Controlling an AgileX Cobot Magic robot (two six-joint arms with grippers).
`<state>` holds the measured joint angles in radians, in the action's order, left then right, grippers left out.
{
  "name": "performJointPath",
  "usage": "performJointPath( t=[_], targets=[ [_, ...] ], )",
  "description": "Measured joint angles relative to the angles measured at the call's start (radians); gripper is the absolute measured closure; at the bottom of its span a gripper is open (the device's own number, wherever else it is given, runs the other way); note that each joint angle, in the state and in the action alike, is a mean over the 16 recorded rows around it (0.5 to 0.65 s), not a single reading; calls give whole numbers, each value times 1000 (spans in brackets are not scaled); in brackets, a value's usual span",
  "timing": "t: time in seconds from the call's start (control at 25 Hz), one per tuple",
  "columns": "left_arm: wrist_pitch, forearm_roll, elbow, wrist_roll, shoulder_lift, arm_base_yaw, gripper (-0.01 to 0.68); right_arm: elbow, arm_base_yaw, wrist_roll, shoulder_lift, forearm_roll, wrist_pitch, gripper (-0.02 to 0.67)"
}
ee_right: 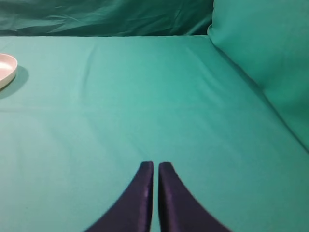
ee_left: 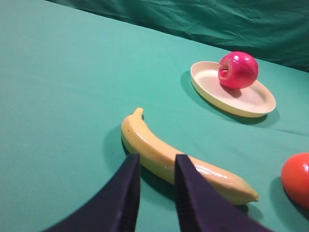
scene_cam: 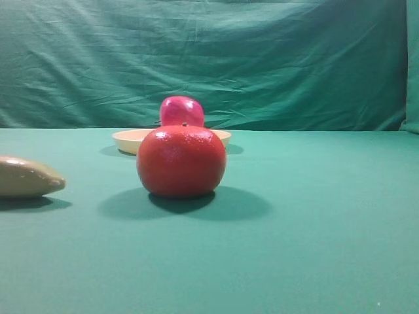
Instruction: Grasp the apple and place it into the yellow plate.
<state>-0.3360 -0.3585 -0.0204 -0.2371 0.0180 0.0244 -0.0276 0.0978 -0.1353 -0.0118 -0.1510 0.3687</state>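
The glossy crimson apple (ee_left: 237, 70) rests inside the yellow plate (ee_left: 251, 102), toward its far rim, with nothing touching it. In the exterior high view the apple (scene_cam: 181, 110) and the plate (scene_cam: 127, 139) show partly behind a big orange-red fruit. My left gripper (ee_left: 157, 157) hovers well short of the plate, its dark fingers slightly apart and empty, with a banana showing through the gap. My right gripper (ee_right: 156, 164) is shut on nothing over bare green cloth, and only the plate's edge (ee_right: 6, 70) shows at far left. Neither gripper shows in the exterior high view.
A yellow banana (ee_left: 145, 137) lies just beyond my left fingertips, seen as a tan lump (scene_cam: 26, 176) in the exterior high view. The orange-red dimpled fruit (scene_cam: 181, 161) stands in front of the plate. Green cloth covers the table and the backdrop.
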Motion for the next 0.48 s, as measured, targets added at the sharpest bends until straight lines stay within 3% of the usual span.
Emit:
performJointPath(
  t=[0.28, 0.48],
  targets=[
    [0, 0, 0, 0, 0, 0, 516, 0, 0, 177, 0, 150, 1, 649],
    [0, 0, 0, 0, 0, 0, 516, 0, 0, 213, 0, 183, 2, 649]
  ],
)
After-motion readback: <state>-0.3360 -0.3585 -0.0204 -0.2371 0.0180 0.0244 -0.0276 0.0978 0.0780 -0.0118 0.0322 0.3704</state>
